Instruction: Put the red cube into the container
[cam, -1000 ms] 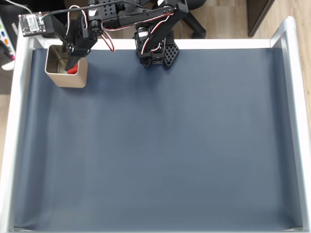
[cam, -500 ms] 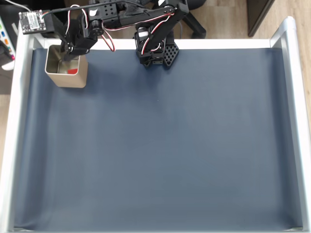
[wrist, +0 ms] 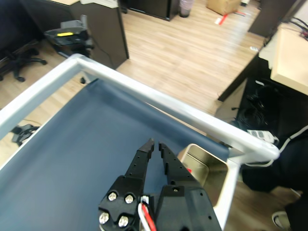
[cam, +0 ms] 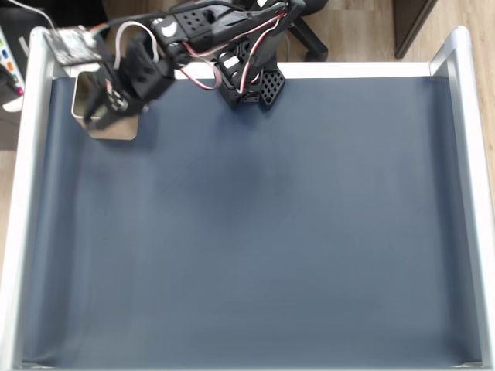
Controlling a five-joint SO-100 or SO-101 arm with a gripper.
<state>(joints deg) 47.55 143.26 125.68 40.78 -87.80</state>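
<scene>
- Arm point(cam: 232, 31) stretches from its base at the top middle of the table point(cam: 255, 232) out to the upper left corner in the fixed view
- Gripper point(wrist: 156, 145) comes up from the bottom edge of the wrist view, black, with both tips pointing toward the far corner of the table
- Jaws look nearly closed, just a thin slit between the tips, and nothing is held between them
- Tin point(wrist: 211, 168) sits in the table's corner, tucked right against the silver rail point(wrist: 159, 103), just to the right of the gripper tips in the wrist view
- Red cube point(wrist: 189, 169) shows as a tiny sliver of red at the tin's near edge, peeking out beside the right finger; it seems to lie inside the tin, though most of it is hidden
- In the fixed view the tin point(cam: 80, 93) is largely covered by the gripper head point(cam: 116, 97), which hangs over it, a little blurred
- Red and white wires point(cam: 203, 73) loop along the arm
- Dark blue mat covers the table, wooden floor point(wrist: 192, 53) lies beyond the rail
- A small circuit board point(cam: 73, 45) is mounted on the gripper head in the fixed view
</scene>
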